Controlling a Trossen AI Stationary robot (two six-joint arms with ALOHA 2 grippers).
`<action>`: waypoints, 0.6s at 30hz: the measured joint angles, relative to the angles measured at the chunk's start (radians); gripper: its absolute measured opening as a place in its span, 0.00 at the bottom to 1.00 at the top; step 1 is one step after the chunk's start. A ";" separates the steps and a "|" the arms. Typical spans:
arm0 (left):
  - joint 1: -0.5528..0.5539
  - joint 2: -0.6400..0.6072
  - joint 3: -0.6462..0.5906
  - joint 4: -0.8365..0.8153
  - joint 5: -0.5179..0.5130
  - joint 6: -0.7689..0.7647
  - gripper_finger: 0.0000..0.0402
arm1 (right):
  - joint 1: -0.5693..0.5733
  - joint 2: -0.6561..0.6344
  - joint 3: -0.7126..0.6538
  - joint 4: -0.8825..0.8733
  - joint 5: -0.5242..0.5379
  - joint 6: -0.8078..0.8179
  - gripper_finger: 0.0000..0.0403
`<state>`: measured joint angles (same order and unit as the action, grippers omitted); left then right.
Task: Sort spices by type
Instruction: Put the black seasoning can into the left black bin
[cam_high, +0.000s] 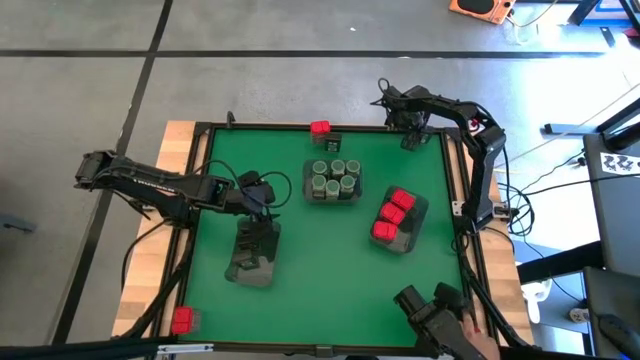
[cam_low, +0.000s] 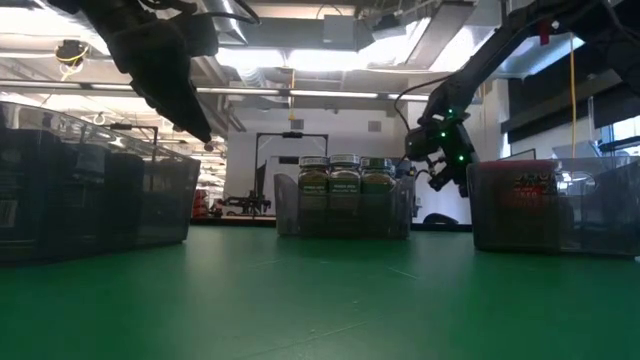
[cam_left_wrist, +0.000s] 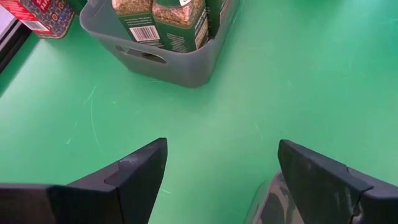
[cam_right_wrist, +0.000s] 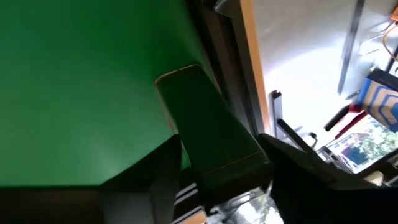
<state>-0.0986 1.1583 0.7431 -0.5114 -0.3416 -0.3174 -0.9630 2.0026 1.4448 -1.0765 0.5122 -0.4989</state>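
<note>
From above, the middle tray (cam_high: 333, 195) holds six upright green jars (cam_high: 334, 178); the right tray (cam_high: 412, 232) holds red boxes (cam_high: 394, 215); the left tray (cam_high: 252, 262) sits under the left gripper (cam_high: 262, 203). Loose red boxes lie at the desk's (cam_high: 300, 270) far edge (cam_high: 320, 128) and near-left corner (cam_high: 182, 319). The right gripper (cam_high: 412, 138) hangs at the far-right corner.

Level across, jars (cam_low: 344, 178) stand upright, labels forward.

Left wrist: jaws wide, empty.

Right wrist: jaws grip a dark tin (cam_right_wrist: 208, 140), its long axis running away from the camera.
</note>
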 joint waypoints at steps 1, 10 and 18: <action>0.000 0.000 0.000 0.000 0.000 0.002 0.76 | 0.000 0.000 0.000 -0.003 0.008 -0.002 0.49; 0.000 0.000 0.000 0.000 0.000 0.002 0.76 | 0.035 -0.018 -0.005 -0.028 0.009 -0.010 0.32; -0.025 0.000 0.000 -0.008 0.000 -0.014 0.76 | 0.171 -0.134 0.015 -0.095 0.045 0.076 0.32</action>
<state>-0.1232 1.1584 0.7433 -0.5196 -0.3418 -0.3309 -0.7919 1.8687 1.4602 -1.1719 0.5568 -0.4234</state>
